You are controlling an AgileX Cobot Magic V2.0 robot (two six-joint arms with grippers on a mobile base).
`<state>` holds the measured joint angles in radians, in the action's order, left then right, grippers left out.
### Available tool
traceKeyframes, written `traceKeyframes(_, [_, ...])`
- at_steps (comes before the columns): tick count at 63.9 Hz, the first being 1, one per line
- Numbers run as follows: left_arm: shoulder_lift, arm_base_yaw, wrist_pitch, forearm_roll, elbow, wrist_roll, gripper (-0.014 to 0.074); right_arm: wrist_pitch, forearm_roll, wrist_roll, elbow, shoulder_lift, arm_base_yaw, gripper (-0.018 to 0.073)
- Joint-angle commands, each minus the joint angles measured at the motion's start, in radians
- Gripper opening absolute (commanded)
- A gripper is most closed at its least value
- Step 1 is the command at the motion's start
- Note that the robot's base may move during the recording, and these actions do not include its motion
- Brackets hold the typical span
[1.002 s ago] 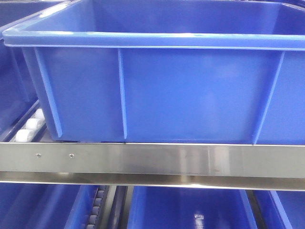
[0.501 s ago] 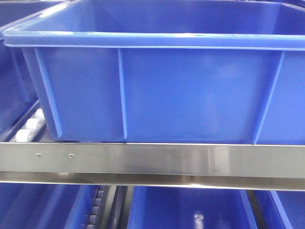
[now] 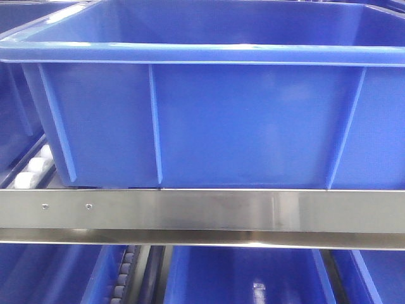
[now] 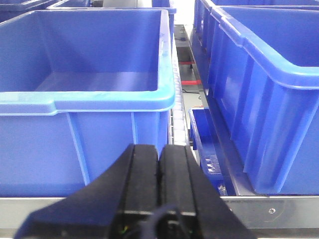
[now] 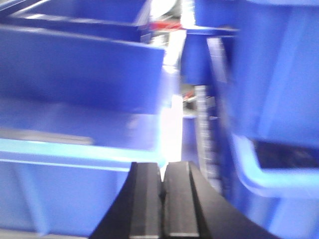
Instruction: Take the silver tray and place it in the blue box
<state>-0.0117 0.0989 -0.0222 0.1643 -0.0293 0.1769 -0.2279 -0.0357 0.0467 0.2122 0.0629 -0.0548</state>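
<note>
Where the front-facing view looks straight ahead, the large bright blue plastic box [image 3: 209, 114] fills almost the whole picture, its long side wall lying across the view from left to right and its open top facing up. This wall is smooth and slightly glossy, with raised vertical ribs and a thick rolled rim along the top. The box stands on a shelf just behind a brushed stainless steel rail [image 3: 202, 215], which runs horizontally and has two small screws near its left end. At the left of the box white plastic rollers [image 3: 30, 172] are visible in a row, and under the rail more blue crates [image 3: 247, 275] sit on a lower level. The shiny silver tray does not appear in any of the views. In the left wrist view the black left gripper [image 4: 159, 159] has its two flat fingers pressed together with nothing between them, and it points toward the near corner of a blue crate [image 4: 99, 69] with a paler rim. In the right wrist view, which is blurred, the black right gripper [image 5: 163, 179] is also clenched, with only a thin seam between its fingers, and it holds nothing.
</note>
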Motion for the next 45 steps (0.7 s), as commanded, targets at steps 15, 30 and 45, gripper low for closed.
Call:
traceKeyframes(15, [-0.018, -0.002, 0.083, 0.000, 0.003, -0.009, -0.0094, 0.310, 0.055, -0.014, -0.241, -0.093, -0.061, 0.0055])
traceKeyframes(30, [-0.018, -0.002, 0.083, 0.000, 0.003, -0.009, -0.0094, 0.288, 0.055, -0.014, -0.245, -0.093, -0.061, 0.0055])
traceKeyframes(45, [-0.018, -0.002, 0.083, 0.000, 0.003, -0.009, -0.0094, 0.287, 0.055, -0.014, -0.245, -0.093, -0.061, 0.0055])
